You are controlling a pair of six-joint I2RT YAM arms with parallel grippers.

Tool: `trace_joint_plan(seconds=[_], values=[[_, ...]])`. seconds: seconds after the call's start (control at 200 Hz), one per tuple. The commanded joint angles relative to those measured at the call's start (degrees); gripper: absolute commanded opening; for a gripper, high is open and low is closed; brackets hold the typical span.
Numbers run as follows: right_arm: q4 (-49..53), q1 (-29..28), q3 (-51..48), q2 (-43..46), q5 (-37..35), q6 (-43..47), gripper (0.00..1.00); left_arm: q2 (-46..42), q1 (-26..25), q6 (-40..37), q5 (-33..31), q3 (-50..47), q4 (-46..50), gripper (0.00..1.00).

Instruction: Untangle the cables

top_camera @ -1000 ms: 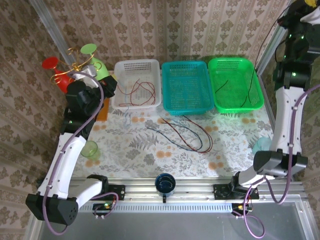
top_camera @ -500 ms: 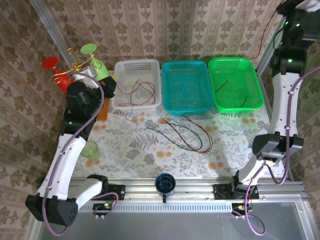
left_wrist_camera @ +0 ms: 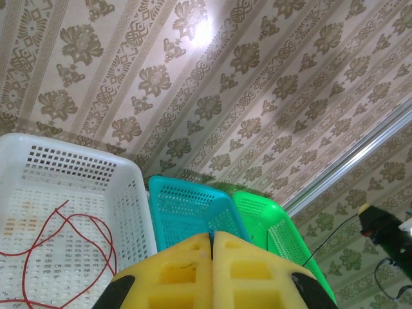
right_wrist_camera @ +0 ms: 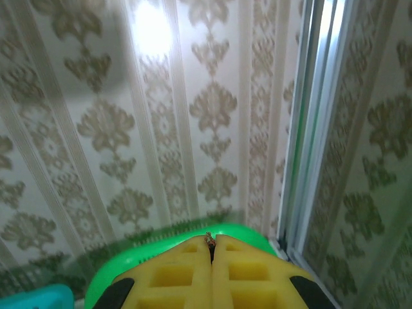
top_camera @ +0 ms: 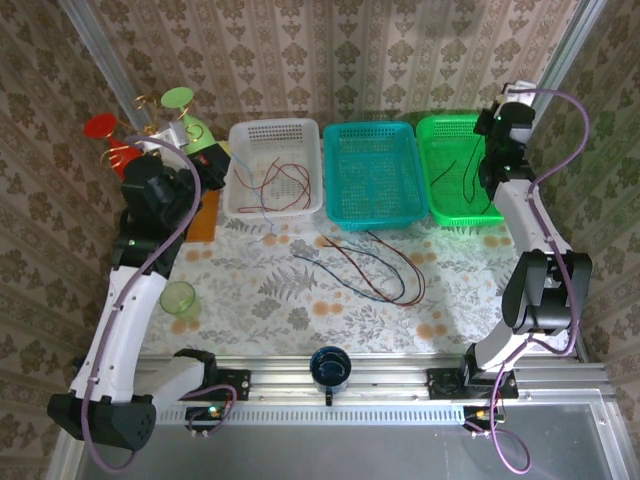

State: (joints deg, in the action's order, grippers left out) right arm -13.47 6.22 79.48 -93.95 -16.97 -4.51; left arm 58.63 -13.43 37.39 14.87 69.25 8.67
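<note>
Cable, black, pinched in right fingers over green basket; left fingers closed on a blue cable.

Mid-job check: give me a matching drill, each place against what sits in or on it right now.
Places:
1. white basket
2. green basket
3. table
4. near rail

Contents:
A. black cable
B. dark blue cup
C. red cable
D. tangle of red, black and teal strands

Pairs: 1-C, 2-A, 3-D, 4-B
</note>
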Motion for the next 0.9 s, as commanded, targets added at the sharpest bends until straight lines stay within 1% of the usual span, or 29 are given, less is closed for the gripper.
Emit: trace_joint_plan(seconds=[0.0, 0.14, 0.205, 0.255, 0.365, 0.45, 0.545, 0.59, 0.665, 0.775, 0.825, 0.895], values=[[8.8, -0.5, 0.9, -2.2, -5.5, -5.1, 0.00, -0.3, -0.1, -1.3, 1.2, 1.5, 1.4, 0.00], [25.7, -0.6, 8.8, -10.6, -6.4, -10.7, 0.00, 0.2, -0.9, -1.7, 1.1, 2.2, 2.1, 0.00], [32.1, -0.2, 12.0, -14.5, -3.2, -14.1, 0.00, 0.7, -1.2, -2.0, 1.2, 2.7, 2.4, 0.00], [35.5, -0.1, 14.0, -17.2, -1.4, -15.7, 0.00, 0.5, -1.5, -2.2, 1.5, 2.8, 2.7, 0.00], [42.0, -0.2, 18.4, -22.9, -0.1, -17.4, 0.00, -1.1, -1.8, -1.6, 0.7, 1.3, 2.8, 0.00], [45.5, -0.1, 19.6, -26.5, 0.4, -18.2, 0.00, -2.2, -2.2, -1.7, 0.5, 0.9, 2.8, 0.00], [49.5, -0.1, 21.1, -29.1, 3.2, -18.9, 0.00, -2.7, -2.6, -2.9, 0.1, 2.4, 4.2, 0.00], [49.7, -0.1, 20.7, -29.3, 3.9, -19.3, 0.09, -3.5, -2.9, -3.2, -0.8, 3.0, 4.4, 0.00], [49.3, 0.1, 19.8, -28.5, 3.8, -19.4, 0.21, -4.1, -3.1, -3.5, -1.7, 4.2, 3.7, 0.00], [46.1, 0.3, 17.2, -23.2, 4.0, -19.4, 0.41, -2.4, -3.6, -4.4, -0.2, 9.1, 5.4, 0.00], [44.6, 0.4, 16.1, -20.2, 4.2, -19.0, 0.52, -1.1, -4.5, -4.7, 0.3, 11.4, 5.9, 0.00], [42.4, 0.4, 14.8, -16.4, 4.4, -18.6, 0.60, 0.4, -6.1, -5.4, 0.1, 13.7, 5.7, 0.00]])
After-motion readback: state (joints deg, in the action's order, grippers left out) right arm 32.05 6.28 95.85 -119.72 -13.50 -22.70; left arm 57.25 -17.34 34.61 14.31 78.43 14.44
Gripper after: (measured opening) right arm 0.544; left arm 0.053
